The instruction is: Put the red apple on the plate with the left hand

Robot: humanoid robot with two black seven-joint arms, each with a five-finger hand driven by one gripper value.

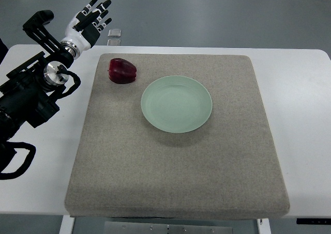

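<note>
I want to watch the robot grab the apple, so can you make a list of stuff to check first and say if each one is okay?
1. Apple easy to get at: the red apple sits alone on the grey mat, nothing on top of it. Ok.
2. Plate ready: the green plate has nothing in it. Ok.
3. Left hand free: the left hand has spread fingers and holds nothing. Ok.
4. Hand at the apple: it is up beyond the mat's far left corner, not touching the apple. Not ok yet.
5. Path from apple to plate: they lie side by side with bare mat between. Ok.
6. Right hand out of the way: not in the picture. Cannot tell.
</note>
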